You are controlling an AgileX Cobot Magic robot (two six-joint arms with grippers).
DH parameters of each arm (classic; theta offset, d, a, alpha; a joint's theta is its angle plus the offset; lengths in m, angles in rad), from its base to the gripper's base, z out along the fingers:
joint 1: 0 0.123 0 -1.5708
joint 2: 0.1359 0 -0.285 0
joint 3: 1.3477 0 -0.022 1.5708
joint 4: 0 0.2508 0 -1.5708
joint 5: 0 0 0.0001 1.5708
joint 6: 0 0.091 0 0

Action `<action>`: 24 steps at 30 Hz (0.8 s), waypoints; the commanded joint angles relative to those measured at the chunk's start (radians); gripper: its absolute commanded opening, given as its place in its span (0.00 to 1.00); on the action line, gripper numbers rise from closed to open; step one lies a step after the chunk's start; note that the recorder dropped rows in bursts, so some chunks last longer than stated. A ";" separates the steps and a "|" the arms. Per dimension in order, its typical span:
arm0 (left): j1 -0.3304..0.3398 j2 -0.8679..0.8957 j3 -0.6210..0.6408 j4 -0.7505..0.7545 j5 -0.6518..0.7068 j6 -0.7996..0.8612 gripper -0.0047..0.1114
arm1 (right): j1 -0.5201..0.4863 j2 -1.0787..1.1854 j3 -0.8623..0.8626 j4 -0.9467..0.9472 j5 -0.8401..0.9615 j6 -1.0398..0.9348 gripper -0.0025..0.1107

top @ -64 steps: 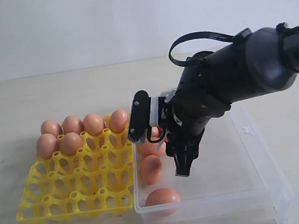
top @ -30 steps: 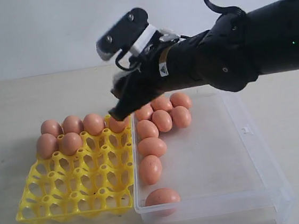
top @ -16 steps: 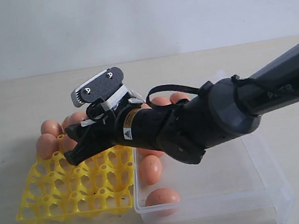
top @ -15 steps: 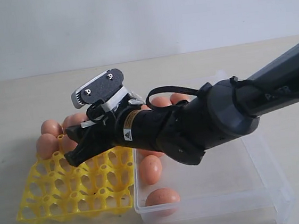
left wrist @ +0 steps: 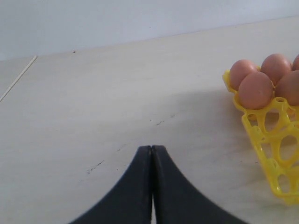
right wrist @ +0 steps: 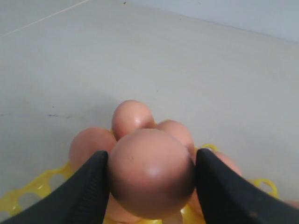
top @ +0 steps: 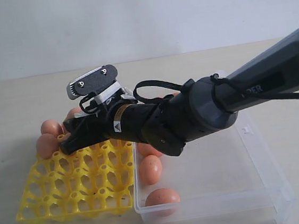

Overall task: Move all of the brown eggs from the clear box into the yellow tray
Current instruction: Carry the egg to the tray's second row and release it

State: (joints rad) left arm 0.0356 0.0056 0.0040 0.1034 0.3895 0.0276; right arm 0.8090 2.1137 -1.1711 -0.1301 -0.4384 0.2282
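Observation:
My right gripper (right wrist: pixel 152 154) is shut on a brown egg (right wrist: pixel 152 173), one black finger on each side. In the exterior view this gripper (top: pixel 69 144) reaches across to the left and hangs low over the back left part of the yellow tray (top: pixel 72 187), next to the eggs (top: pixel 49 128) that sit in its far cups. More eggs (top: pixel 150 168) lie along the left side of the clear box (top: pixel 242 180). My left gripper (left wrist: pixel 152 148) is shut and empty over bare table, with the tray's corner (left wrist: pixel 268 140) and its eggs (left wrist: pixel 254 90) to one side.
The right arm's thick black body (top: pixel 192 115) lies across the box's back left corner and hides the eggs there. Most tray cups nearer the camera stand open. The pale tabletop (top: pixel 20 99) spreads round tray and box.
The right gripper, with the egg in it, has shifted further left and slightly higher over the tray's back rows. The left gripper's earlier state is not shown.

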 commanded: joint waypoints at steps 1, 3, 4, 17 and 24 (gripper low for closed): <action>-0.006 -0.006 -0.004 -0.002 -0.009 -0.005 0.04 | -0.008 0.003 -0.008 0.051 0.030 -0.008 0.03; -0.006 -0.006 -0.004 -0.002 -0.009 -0.005 0.04 | -0.008 0.003 -0.008 0.051 0.033 -0.008 0.07; -0.006 -0.006 -0.004 -0.002 -0.009 -0.005 0.04 | -0.008 0.003 -0.008 0.051 0.033 -0.006 0.09; -0.006 -0.006 -0.004 -0.002 -0.009 -0.005 0.04 | -0.008 0.003 -0.010 0.053 0.112 0.035 0.60; -0.006 -0.006 -0.004 -0.002 -0.009 -0.005 0.04 | -0.008 -0.081 -0.010 0.042 0.226 0.023 0.61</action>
State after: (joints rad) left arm 0.0356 0.0056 0.0040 0.1034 0.3895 0.0276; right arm 0.8069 2.0981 -1.1732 -0.0790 -0.2582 0.2592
